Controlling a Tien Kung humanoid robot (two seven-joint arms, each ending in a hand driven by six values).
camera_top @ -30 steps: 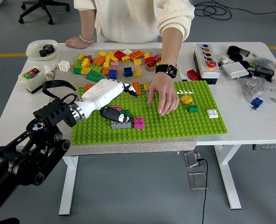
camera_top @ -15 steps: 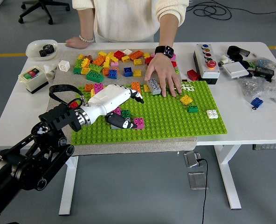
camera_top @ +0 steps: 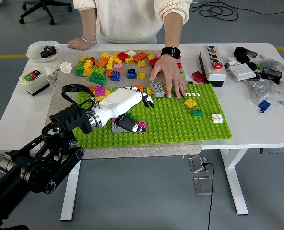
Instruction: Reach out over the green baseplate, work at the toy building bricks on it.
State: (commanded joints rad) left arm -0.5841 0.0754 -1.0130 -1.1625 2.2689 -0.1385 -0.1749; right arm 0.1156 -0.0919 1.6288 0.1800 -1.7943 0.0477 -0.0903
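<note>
The robot's black left arm came in from the lower left, and its white-shelled left hand (camera_top: pixel 125 105) lay low over the bright green studded baseplate (camera_top: pixel 180 122), fingers loosely spread, thumb down by a flat grey brick (camera_top: pixel 117 127) and a magenta brick (camera_top: pixel 141 126); whether it gripped either could not be told. Right of these sat a yellow brick (camera_top: pixel 190 102), a small green brick (camera_top: pixel 197 113) and a white brick (camera_top: pixel 218 118). Farther back, a person's hand (camera_top: pixel 168 76) pressed flat at the plate's far edge beside a long grey brick (camera_top: pixel 157 88). Beyond lay a loose heap of coloured bricks (camera_top: pixel 115 63).
</note>
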